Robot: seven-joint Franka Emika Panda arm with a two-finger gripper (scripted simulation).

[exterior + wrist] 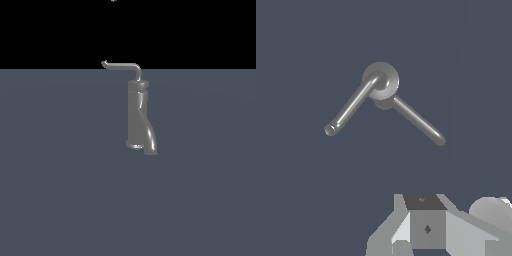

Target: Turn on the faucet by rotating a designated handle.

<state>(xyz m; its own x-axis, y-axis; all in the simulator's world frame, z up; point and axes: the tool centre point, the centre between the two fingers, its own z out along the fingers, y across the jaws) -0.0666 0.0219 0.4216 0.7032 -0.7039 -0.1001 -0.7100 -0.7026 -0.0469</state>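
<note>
The grey metallic faucet (137, 112) stands upright in the middle of the exterior view, with its thick spout (150, 142) curving down near the base. The thin handle (122, 65) bends off its top toward the exterior view's left and ends in a small hooked tip. The wrist view looks down on the faucet's round cap (387, 76). There the handle (352, 106) runs off the cap one way and the spout (418, 121) the other. Only part of my gripper (426, 225) shows at the picture's edge, well apart from the faucet. Its jaws are not distinguishable.
The faucet stands on a plain dark blue-grey floor (60, 190) that fills the lower exterior view, with black background above. No other object shows.
</note>
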